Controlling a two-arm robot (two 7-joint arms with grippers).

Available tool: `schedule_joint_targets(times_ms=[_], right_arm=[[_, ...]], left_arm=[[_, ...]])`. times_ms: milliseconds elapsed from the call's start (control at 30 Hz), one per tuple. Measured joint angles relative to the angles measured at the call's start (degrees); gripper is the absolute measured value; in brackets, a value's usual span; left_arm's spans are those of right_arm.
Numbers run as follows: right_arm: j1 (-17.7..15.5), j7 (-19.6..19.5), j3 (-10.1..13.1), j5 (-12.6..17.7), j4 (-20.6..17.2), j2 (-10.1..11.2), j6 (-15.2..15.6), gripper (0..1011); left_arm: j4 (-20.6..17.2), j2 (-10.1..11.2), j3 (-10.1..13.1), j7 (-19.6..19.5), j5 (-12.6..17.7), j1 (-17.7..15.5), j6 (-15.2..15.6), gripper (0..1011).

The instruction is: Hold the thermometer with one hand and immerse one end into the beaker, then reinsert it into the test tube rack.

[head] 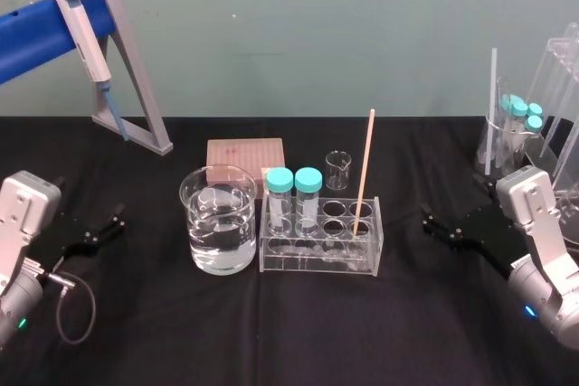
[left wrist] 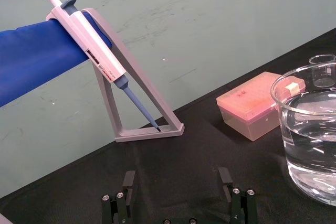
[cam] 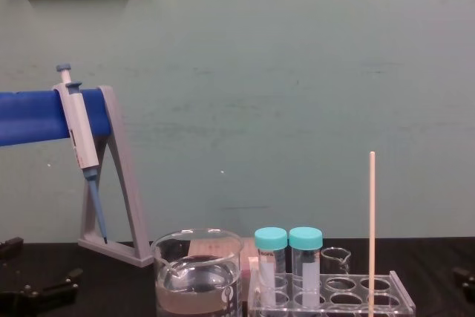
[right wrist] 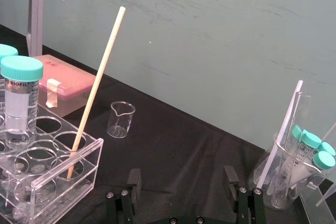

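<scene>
Right gripper (head: 432, 225), jaws wide, sits beside the test tube rack (head: 317, 264). Best to pinch the thermometer (head: 365, 169) mid-shaft and lift straight up. Left gripper (head: 110, 223), also wide, idles near the beaker (head: 219, 223).

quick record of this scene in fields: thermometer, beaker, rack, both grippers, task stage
thermometer: stands in the test tube rack, in a hole at its right end, leaning slightly, not held
beaker: left of the rack, partly filled with clear liquid
rack contents: two teal-capped tubes toward its left end
left gripper: open, left of the beaker, apart from it, holding nothing
right gripper: open, right of the rack, holding nothing
task stage: thermometer not yet picked up
</scene>
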Motion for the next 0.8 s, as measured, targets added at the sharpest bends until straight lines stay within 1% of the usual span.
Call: schedule_joint_targets(times_ms=[800], right_arm=[[0.0,0.0,0.0,0.0,0.0,0.0,0.0,1003]], left_arm=[[0.0,0.0,0.0,0.0,0.0,0.0,0.0,1004]])
